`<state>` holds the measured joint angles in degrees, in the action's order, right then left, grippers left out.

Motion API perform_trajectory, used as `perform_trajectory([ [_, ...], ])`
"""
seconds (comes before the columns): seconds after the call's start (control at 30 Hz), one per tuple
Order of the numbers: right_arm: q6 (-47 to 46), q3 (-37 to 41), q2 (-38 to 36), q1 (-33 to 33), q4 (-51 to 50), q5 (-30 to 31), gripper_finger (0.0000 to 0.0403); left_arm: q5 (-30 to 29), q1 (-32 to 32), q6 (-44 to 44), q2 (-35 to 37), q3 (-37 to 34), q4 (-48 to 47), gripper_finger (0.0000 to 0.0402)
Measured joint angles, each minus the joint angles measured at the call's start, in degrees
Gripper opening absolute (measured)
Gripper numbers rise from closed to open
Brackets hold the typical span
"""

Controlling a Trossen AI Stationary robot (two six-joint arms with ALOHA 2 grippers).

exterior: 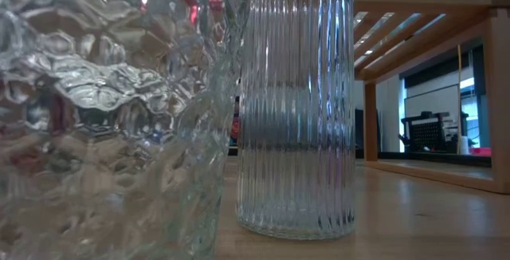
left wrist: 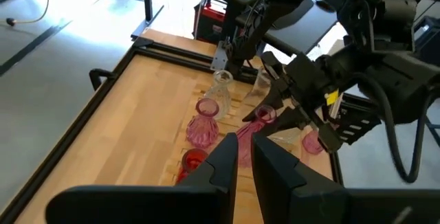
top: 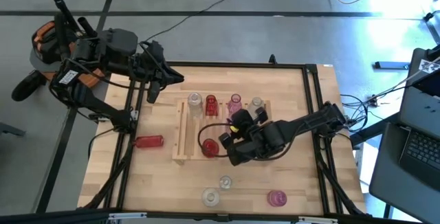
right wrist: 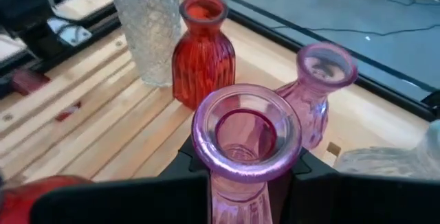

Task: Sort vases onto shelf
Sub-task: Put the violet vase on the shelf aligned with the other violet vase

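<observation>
Already five vases stood along the shelf (top: pixel 180 136). Right fingers (right wrist: pixel 185 159) grasped a pink vase (right wrist: pixel 245 141) above it; left gripper (left wrist: pixel 244 157) clenched empty. Several waited on the desk (top: pixel 110 176).

High view: straight down over the whole table (top: pixel 110 162), shelf (top: pixel 180 141) at frame centre. Low view: level at tabletop height, pressed close against two clear vases (exterior: pixel 295 108) filling the left and centre — shelf frame at upper right. Left wrist: looking down across the table from well back. Right wrist: very close over a pink vase (right wrist: pixel 247 141) — sharing the shelf row with the high view.
</observation>
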<state>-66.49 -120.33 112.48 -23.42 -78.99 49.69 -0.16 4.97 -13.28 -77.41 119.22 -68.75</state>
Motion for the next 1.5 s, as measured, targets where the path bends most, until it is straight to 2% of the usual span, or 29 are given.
perform_trajectory([
  [0.13, -0.1, 0.0, 0.0, 0.0, 0.0, -0.3, 0.0048, 0.0, 0.0, 0.4, 0.0, 0.0, 0.0, 0.0034],
  [0.4, 0.6, 0.0, 0.0, 0.6, -0.1, -1.2, 0.0090, 0.0, 0.0, 0.4, 0.0, 0.0, 0.0, 0.0034],
  [0.9, 5.3, 0.0, 0.0, 0.6, -0.4, -1.5, 0.0104, 0.0, 0.0, 0.4, 0.0, 0.0, 0.1, 0.0034],
  [1.0, 5.5, 0.0, 0.0, 0.6, -0.5, -2.5, 0.0131, 0.0, 0.0, 0.5, 0.0, 0.0, 0.1, 0.0034],
  [1.13, 5.4, 0.0, 0.0, 0.6, -0.5, -2.8, 0.0186, 0.0, 0.0, 0.5, 0.0, 0.0, 0.1, 0.0034],
  [1.33, 5.5, -1.2, 0.0, 0.7, -0.6, -1.0, 0.0275, 0.0, 0.0, 0.5, 0.0, 0.0, 0.1, 0.0034],
  [1.5, 9.4, -3.8, -0.1, 1.5, -0.6, 0.0, 0.0329, 0.0, 0.0, 0.5, 0.0, 0.0, 0.1, 0.0034],
])
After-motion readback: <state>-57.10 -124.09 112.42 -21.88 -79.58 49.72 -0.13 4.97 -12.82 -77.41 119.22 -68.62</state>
